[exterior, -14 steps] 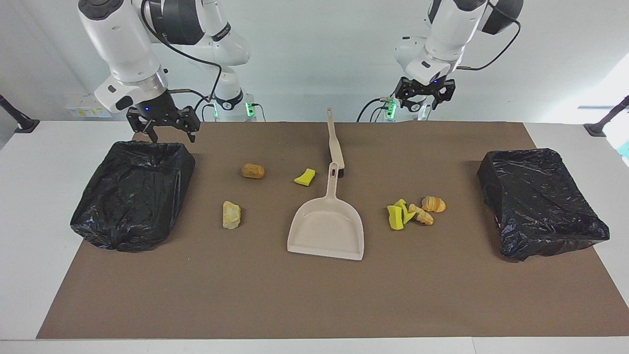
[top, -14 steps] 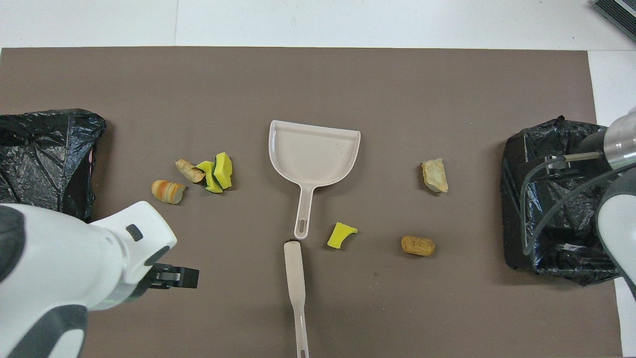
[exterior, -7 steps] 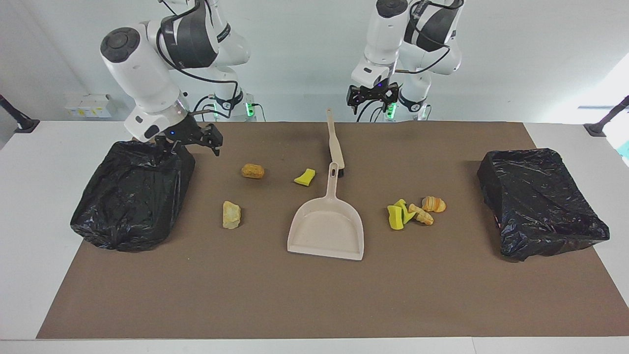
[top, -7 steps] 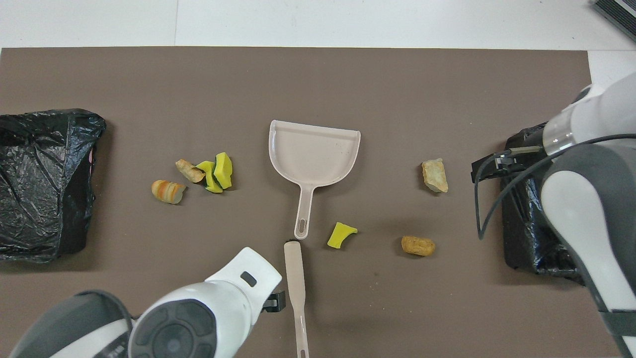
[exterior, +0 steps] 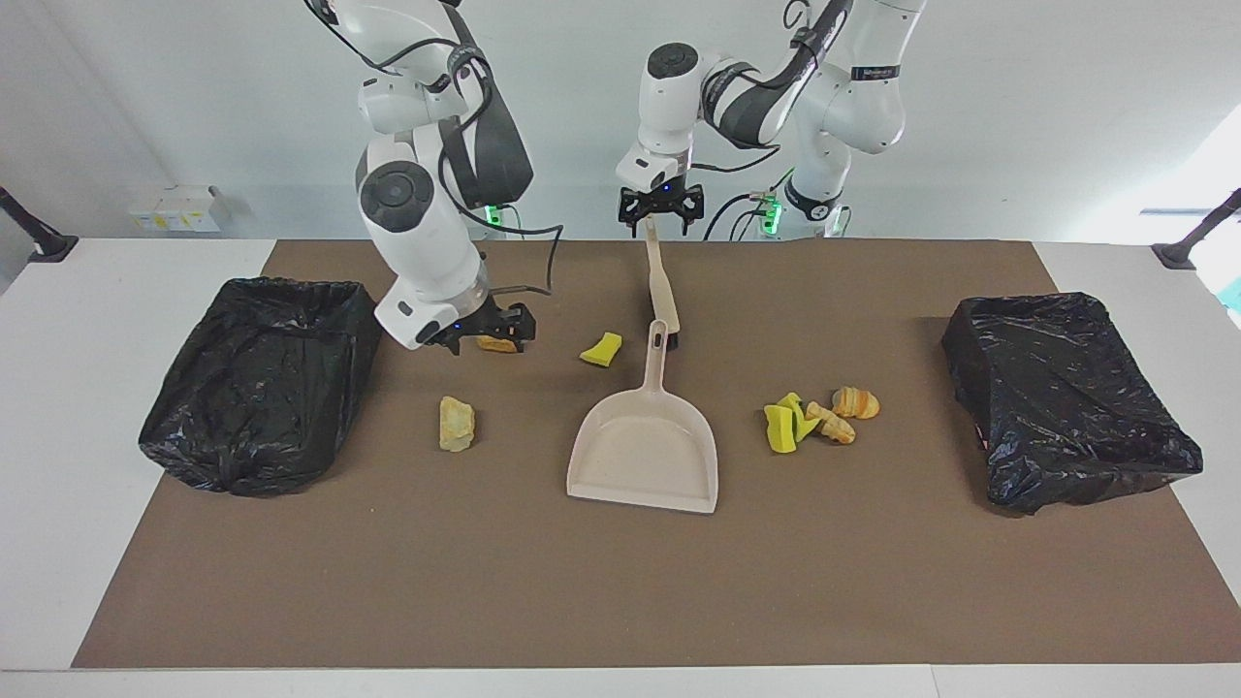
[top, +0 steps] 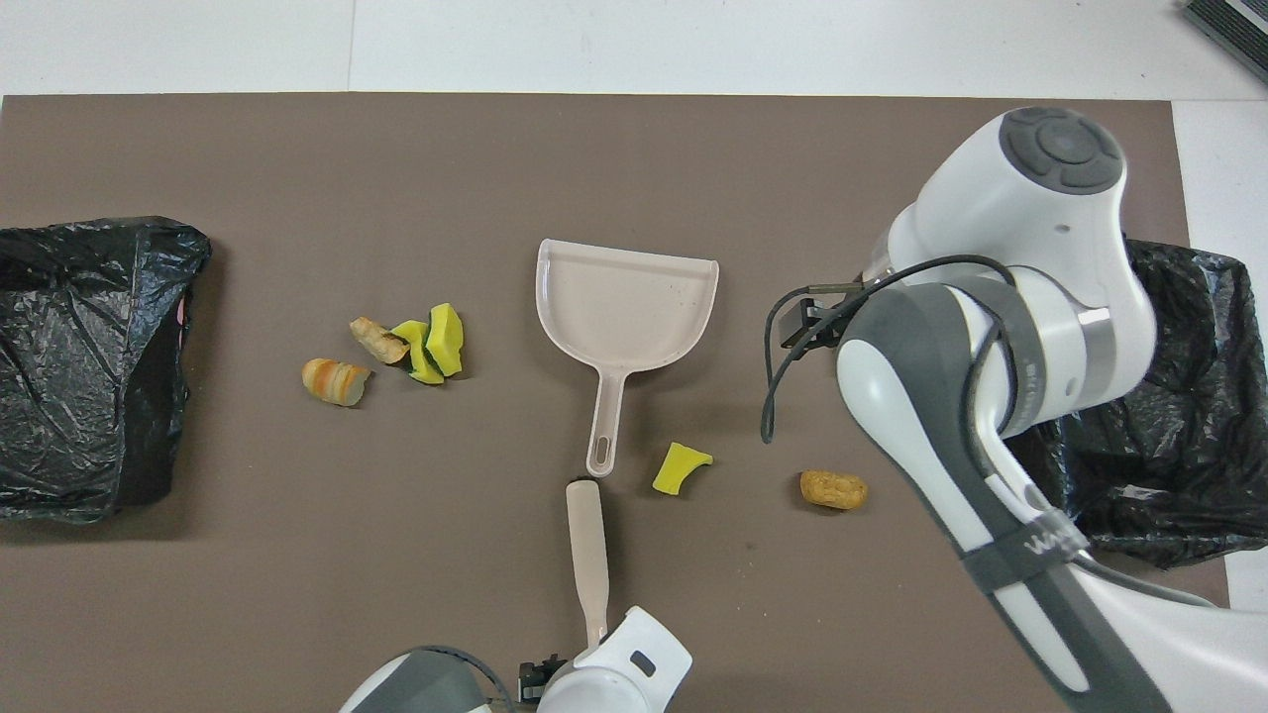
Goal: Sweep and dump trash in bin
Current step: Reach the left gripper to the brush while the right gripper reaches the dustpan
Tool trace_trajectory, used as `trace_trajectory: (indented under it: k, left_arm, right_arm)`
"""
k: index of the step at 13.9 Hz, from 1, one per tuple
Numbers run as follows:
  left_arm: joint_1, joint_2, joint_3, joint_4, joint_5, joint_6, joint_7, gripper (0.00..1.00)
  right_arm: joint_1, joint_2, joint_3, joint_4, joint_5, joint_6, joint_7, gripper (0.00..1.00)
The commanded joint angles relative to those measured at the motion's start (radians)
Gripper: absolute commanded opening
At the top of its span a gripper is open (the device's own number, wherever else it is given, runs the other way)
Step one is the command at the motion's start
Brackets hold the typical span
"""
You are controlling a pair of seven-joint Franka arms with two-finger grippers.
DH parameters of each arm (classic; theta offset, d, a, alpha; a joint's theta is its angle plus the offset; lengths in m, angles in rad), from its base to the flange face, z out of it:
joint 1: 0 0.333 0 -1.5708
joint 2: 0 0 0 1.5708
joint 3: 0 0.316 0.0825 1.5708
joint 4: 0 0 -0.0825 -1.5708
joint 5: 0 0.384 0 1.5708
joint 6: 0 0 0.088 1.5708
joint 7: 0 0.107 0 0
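The trash [exterior: 819,415] is small loose bits on the brown mat [exterior: 620,582]: a cluster of yellow-green sponge scraps and striped orange bread lumps at right of centre in the facing view, one yellow scrap [exterior: 601,349] just above and left of the beige dustpan [exterior: 645,446], a pale tan lump [exterior: 457,424] at left of centre, and a brown lump [exterior: 496,343] above it.

My left claw [exterior: 661,208] hangs with fingers spread at the top centre of the facing view, straddling the top end of the brush handle [exterior: 660,281]; I cannot tell whether it touches. It holds nothing.

My right claw [exterior: 494,328] is high above the mat, close to over the pale tan lump, released and empty, at left of centre.

The cluster lies well apart from both claws, lower right of my left one. The dustpan sits mid-frame, its handle tip just beside the brush. Black-bagged bins [exterior: 262,383] stand at both ends of the surface.
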Motion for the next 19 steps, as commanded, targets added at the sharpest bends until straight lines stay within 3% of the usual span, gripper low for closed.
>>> trace_trajectory:
  k: [1,7,8,10,11,12,17,19]
  left_arm:
    - [-0.042,0.011,0.022,-0.034,-0.008,0.067,-0.010,1.00]
    - [-0.022,0.036,0.025,-0.058,-0.006,0.098,0.017,1.00]
    - [-0.022,0.036,0.025,-0.058,-0.008,0.098,0.019,0.92]
    - [-0.022,0.036,0.025,-0.060,-0.006,0.100,0.020,0.86]
    - [-0.022,0.036,0.025,-0.060,-0.008,0.098,0.030,0.63]
    - [-0.020,0.036,0.025,-0.060,-0.008,0.097,0.046,0.55]
    - [-0.020,0.048,0.025,-0.061,-0.008,0.097,0.048,0.60]
    - [-0.020,0.065,0.025,-0.060,-0.006,0.100,0.048,0.54]
  right_arm:
    - [0.059,0.042,-0.001,0.039,0.017,0.018,0.114,1.00]
    - [0.169,0.092,-0.001,0.090,0.007,0.053,0.266,1.00]
    - [0.179,0.100,-0.001,0.094,0.007,0.057,0.276,1.00]
    - [0.197,0.105,-0.001,0.095,0.004,0.073,0.286,1.00]
    - [0.199,0.105,-0.001,0.095,0.004,0.073,0.286,1.00]
    - [0.200,0.105,-0.001,0.095,0.003,0.073,0.286,1.00]
    - [0.205,0.105,-0.001,0.095,0.006,0.081,0.288,1.00]
    - [0.219,0.108,-0.001,0.093,0.007,0.101,0.299,1.00]
